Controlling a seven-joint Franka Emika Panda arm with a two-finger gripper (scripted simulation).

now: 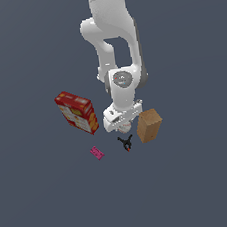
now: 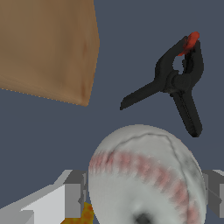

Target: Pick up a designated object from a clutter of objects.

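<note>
The white ball point(image 2: 144, 175), with red stitching and faint marks, fills the space between my gripper's point(image 2: 144, 194) two fingers. One grey finger point(image 2: 73, 194) lies against one side of it and the other finger point(image 2: 215, 192) against the opposite side. In the exterior view my gripper point(image 1: 122, 126) is low over the floor between the red cracker box point(image 1: 77, 112) and the brown box point(image 1: 149, 125), and the ball point(image 1: 123, 128) barely shows under the hand. A bit of the yellow block point(image 2: 84, 214) peeks out beside the ball.
The black clamp point(image 1: 125, 143) with a red tip lies just in front of the gripper, and it also shows in the wrist view point(image 2: 175, 83). The brown box point(image 2: 46, 48) stands close by. A small pink flat piece point(image 1: 96, 153) lies at the exterior view's left.
</note>
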